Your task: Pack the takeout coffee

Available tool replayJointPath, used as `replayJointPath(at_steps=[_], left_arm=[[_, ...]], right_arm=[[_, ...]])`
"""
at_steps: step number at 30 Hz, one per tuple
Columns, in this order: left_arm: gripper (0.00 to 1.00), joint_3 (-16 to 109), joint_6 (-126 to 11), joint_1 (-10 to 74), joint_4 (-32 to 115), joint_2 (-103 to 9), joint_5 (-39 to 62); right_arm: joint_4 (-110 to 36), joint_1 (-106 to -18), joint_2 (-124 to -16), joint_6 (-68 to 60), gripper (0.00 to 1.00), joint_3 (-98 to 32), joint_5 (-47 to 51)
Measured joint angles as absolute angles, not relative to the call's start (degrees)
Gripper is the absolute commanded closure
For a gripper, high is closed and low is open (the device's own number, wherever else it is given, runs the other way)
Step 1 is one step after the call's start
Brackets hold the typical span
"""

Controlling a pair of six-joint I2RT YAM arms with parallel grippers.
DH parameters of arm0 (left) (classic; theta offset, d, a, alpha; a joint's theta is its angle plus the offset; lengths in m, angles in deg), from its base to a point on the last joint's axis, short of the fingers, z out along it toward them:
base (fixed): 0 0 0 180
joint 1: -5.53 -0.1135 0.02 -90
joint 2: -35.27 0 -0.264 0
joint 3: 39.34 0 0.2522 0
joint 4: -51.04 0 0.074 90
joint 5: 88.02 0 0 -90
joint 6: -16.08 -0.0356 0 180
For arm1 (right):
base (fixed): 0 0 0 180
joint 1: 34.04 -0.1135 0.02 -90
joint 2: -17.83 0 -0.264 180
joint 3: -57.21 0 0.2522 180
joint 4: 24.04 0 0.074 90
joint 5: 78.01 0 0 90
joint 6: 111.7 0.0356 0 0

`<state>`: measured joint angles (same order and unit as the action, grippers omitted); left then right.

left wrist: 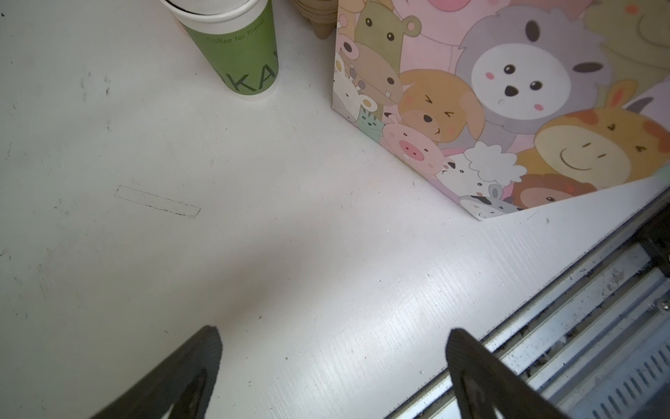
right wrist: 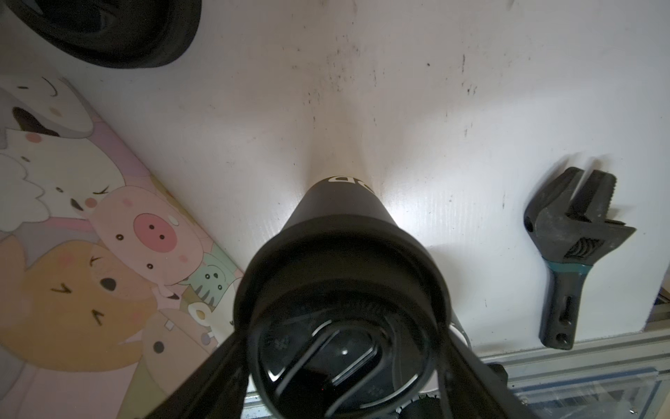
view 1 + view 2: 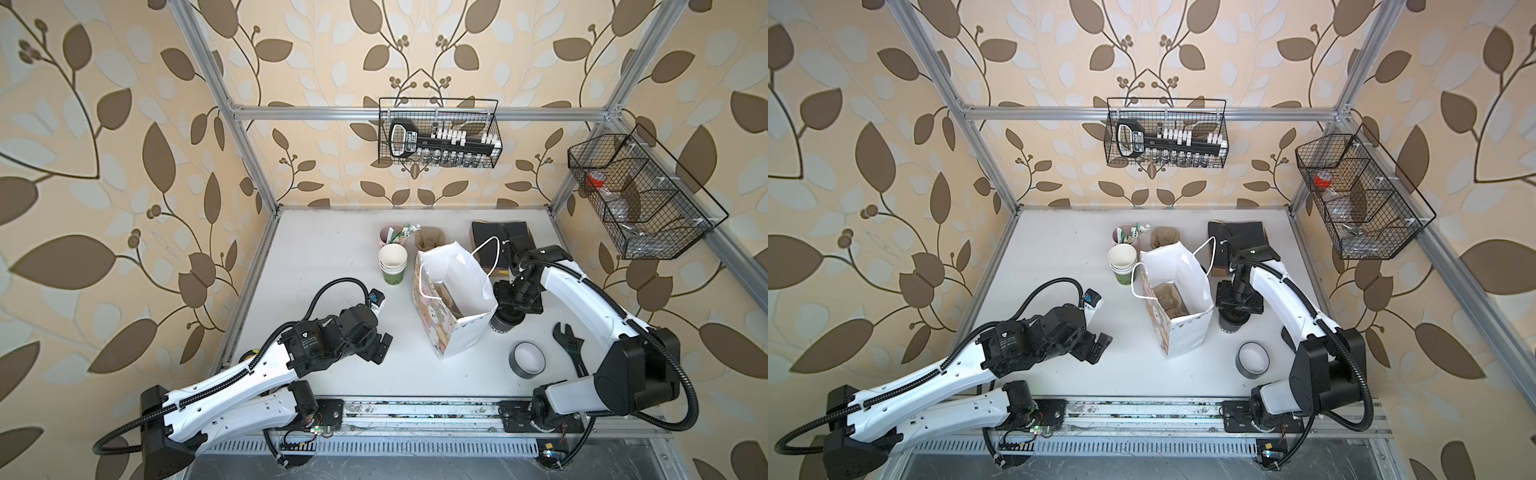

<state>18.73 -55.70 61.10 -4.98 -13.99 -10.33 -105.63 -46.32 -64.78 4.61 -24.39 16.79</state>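
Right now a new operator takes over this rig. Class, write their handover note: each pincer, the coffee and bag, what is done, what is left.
Left pincer: open, empty, over bare table left of the paper bag.
Right pincer: straddling the takeout coffee at its lid; firm grip unconfirmed.
Coffee: upright on the table, just right of the bag, which stands open.
Done: approach only; nothing packed.
Left: secure the cup, lift it, lower it into the bag.
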Motion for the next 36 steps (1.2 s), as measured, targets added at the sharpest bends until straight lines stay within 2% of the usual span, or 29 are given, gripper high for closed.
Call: replayJointPath(at_steps=[17,36], left_arm=[[0.01,18.9,-55.7,61.1,-5.0,-14.0,-10.4],[0.01,18.9,-55.7,61.1,-5.0,-14.1,-10.4]], right_arm=[[-104.8,-46.3,-64.5,4.6,0.27,-23.5,16.7],[-106.7,-45.9,-63.6,4.6,0.19,-22.9,16.0]])
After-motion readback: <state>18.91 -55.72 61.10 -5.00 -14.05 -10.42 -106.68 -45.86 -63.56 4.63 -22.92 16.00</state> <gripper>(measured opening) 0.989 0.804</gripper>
